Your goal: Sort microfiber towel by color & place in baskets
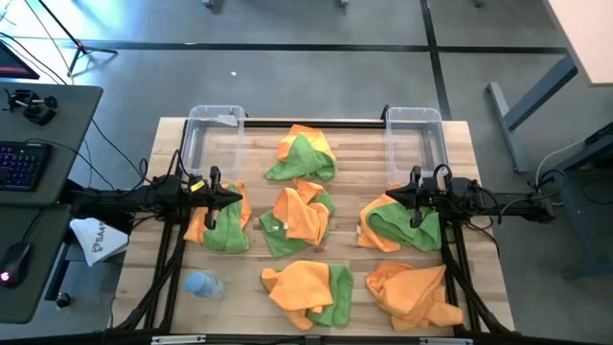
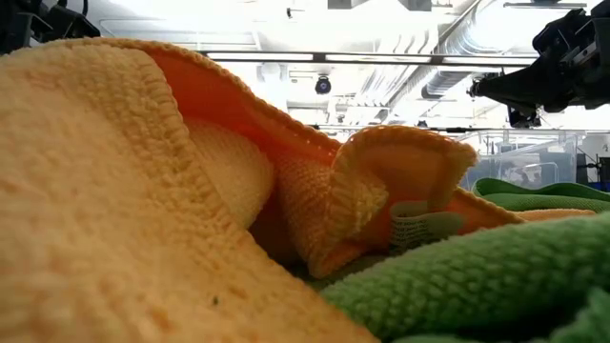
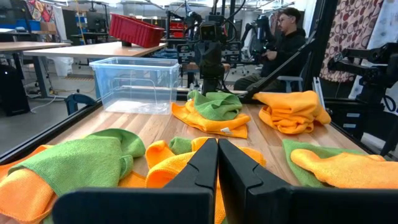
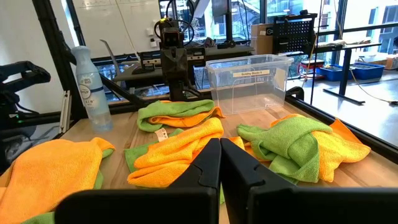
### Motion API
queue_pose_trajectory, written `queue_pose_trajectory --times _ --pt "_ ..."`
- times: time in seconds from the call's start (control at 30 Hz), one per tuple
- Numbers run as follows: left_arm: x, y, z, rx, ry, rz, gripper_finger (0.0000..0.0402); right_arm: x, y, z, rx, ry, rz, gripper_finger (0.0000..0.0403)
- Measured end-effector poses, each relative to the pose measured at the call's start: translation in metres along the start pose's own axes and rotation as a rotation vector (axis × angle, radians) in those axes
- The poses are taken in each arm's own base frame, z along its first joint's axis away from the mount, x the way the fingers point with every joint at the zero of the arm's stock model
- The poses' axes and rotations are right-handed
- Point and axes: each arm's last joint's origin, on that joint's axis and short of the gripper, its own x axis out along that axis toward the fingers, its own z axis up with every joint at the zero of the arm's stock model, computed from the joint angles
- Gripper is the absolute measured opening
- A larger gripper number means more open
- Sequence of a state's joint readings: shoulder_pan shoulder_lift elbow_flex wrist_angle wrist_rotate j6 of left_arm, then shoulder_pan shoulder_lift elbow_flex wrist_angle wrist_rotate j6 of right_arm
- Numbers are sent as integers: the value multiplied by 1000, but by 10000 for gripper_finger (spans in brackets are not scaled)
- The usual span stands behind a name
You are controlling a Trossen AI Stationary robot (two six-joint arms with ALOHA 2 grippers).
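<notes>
Several bunched piles of orange and green microfiber towel lie on the wooden table: far centre [image 1: 305,153], centre [image 1: 299,218], left [image 1: 218,222], right [image 1: 400,225], near centre [image 1: 306,287] and near right [image 1: 412,292]. Two clear baskets stand at the far edge, one left [image 1: 213,134] and one right [image 1: 415,134]. My left gripper [image 1: 239,196] points level toward the table's right, shut, above the left pile. My right gripper [image 1: 390,199] points level toward the left, shut, above the right pile. Both wrist views show the fingers closed together [image 3: 217,149] [image 4: 219,149] with nothing between them.
A pale blue bottle [image 1: 203,284] stands near the table's near left corner, also seen in the right wrist view [image 4: 90,81]. An orange towel [image 2: 143,191] fills most of the low view. A seated person [image 3: 283,43] is beyond the table's right side.
</notes>
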State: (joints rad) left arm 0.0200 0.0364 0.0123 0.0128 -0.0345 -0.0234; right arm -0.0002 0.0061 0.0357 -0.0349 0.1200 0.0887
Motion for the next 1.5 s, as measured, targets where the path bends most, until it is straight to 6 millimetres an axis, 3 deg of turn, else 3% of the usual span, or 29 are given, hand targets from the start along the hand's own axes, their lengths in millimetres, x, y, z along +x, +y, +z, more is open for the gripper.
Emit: queue_pose_trajectory --times 0.4,0.63,0.87,1.2,1.5 --pt "0 0 0 -6 -2 0 0 0 0 0 0 0 0 0" --pt "0 0 1 -131 -14 -2 0 0 0 0 0 0 0 0" --pt "-1 -1 6 -27 -11 -45 0 0 0 0 0 1 0 0" --pt "1 6 46 69 176 246 0 0 0 0 0 1 0 0" --pt "43 8 83 -58 286 480 0 0 0 0 0 0 0 0"
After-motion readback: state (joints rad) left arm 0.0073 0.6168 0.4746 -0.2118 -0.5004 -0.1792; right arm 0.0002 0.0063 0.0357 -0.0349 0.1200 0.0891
